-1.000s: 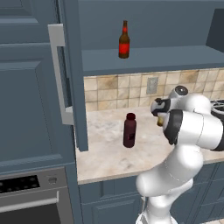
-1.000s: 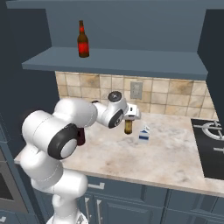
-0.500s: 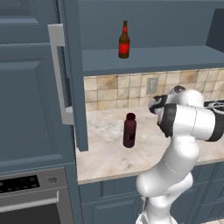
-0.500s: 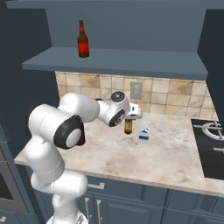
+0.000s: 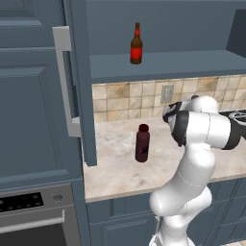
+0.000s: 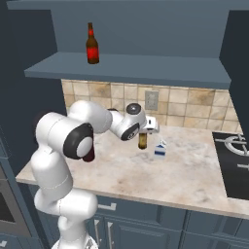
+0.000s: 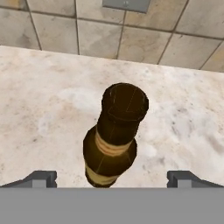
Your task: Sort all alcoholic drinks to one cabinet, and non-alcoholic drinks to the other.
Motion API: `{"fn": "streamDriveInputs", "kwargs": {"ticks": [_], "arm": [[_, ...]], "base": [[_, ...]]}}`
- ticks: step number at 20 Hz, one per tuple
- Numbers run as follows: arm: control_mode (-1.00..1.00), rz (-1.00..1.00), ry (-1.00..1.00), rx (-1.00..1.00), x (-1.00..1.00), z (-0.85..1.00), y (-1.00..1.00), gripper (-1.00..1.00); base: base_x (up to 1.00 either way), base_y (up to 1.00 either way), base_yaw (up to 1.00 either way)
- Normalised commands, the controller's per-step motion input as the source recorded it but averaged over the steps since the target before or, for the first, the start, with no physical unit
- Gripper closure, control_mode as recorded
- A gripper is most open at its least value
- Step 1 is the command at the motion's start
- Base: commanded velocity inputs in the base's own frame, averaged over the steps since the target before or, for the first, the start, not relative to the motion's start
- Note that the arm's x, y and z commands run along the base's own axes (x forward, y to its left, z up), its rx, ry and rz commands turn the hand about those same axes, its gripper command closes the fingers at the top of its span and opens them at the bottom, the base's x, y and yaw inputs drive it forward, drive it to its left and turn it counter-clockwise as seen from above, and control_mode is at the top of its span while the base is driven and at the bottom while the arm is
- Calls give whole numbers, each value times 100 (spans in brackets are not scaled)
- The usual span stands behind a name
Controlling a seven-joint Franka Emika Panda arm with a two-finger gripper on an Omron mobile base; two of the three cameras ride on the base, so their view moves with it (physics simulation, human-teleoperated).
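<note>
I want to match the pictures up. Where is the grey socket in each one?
Left base view: socket on the tiles, right of centre, just above the arm's end.
Right base view: on the tiles, centre, above the pincer.
Hand view: at the top edge, centre.
Shared landmark: the tiled wall behind the counter.

Red-label beer bottle [image 5: 136,43] upright on the shelf; squat maroon bottle [image 5: 142,143] on the counter; tan-label beer bottle [image 7: 114,138] upright at its three o'clock.
</note>
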Motion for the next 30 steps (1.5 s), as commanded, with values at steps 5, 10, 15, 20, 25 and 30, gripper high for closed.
{"fn": "streamDriveInputs", "kwargs": {"ticks": [5, 10, 15, 20, 25, 30], "arm": [[-100, 0, 0, 0, 5, -13, -1, -100], [-100, 0, 0, 0, 15, -8, 0, -100], [-100, 0, 0, 0, 15, -6, 0, -100], [-100, 1, 0, 0, 10, -9, -2, -100], [-100, 1, 0, 0, 11, -6, -1, -100], [-100, 0, 0, 0, 6, -3, 0, -100]], "base": [[0, 0, 0], [0, 0, 0], [0, 0, 0], [0, 0, 0], [0, 0, 0], [0, 0, 0]]}}
